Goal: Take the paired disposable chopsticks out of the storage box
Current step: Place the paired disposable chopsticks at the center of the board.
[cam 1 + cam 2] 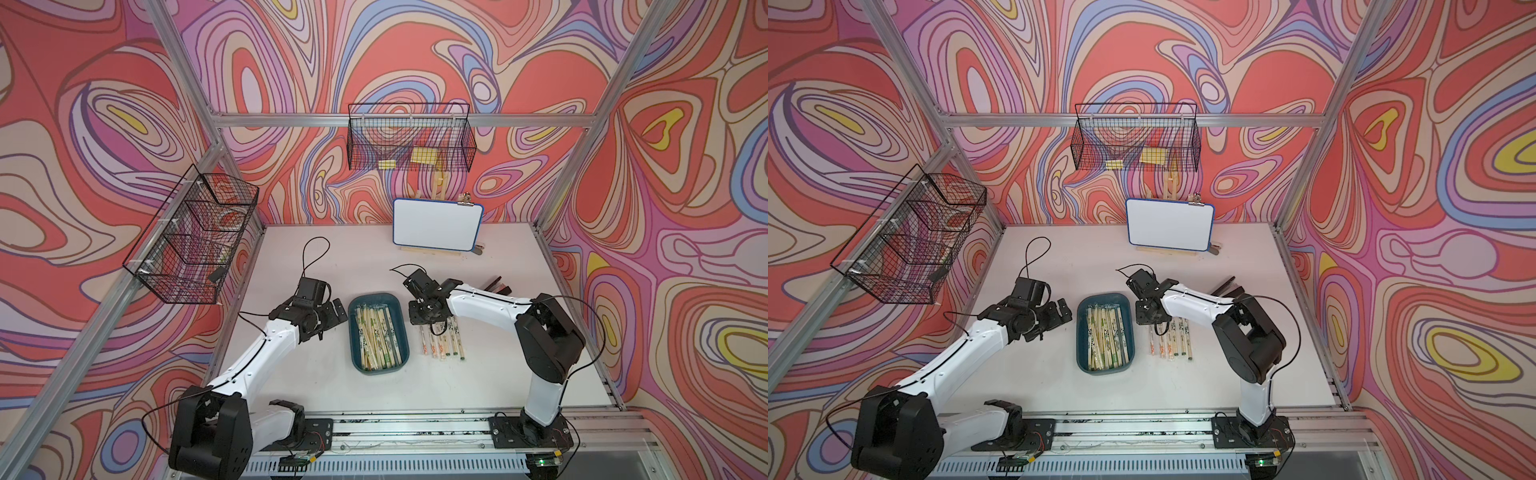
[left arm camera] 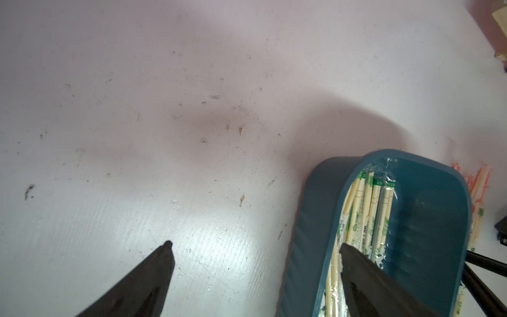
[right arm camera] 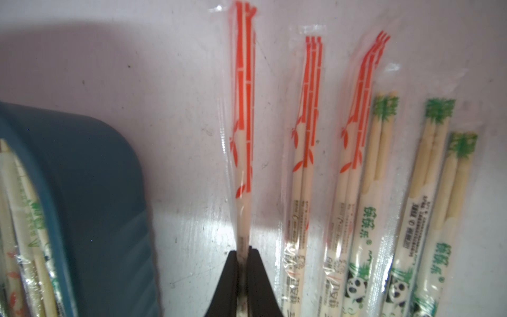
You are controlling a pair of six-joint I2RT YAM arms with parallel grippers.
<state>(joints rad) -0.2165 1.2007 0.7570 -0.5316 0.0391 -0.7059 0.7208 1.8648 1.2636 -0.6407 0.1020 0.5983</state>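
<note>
Paired disposable chopsticks [image 1: 376, 338] in clear sleeves fill most of your storage box [image 1: 374, 299], the teal tray lying mid-counter between the two arms; they lie lengthwise in it.

Six more sleeved pairs [image 1: 442, 340] are out on the counter [image 1: 324, 386]. They sit in a row just beside the box on the right arm's side and run roughly parallel to it. The three nearer the box have orange print, and the three farther off have green print and pandas.

Your right tool [image 3: 242, 251] is pinched tight on the orange-printed pair [image 3: 242, 137] closest to the box, gripping it near one end through the sleeve. You cannot tell from the views whether that pair rests on the counter or is raised off it.

Your left tool [image 2: 255, 245] stands spread wide and holds nothing. It hangs at the box's edge on the left arm's side. Both fingers are over bare counter, just outside the box.
</note>
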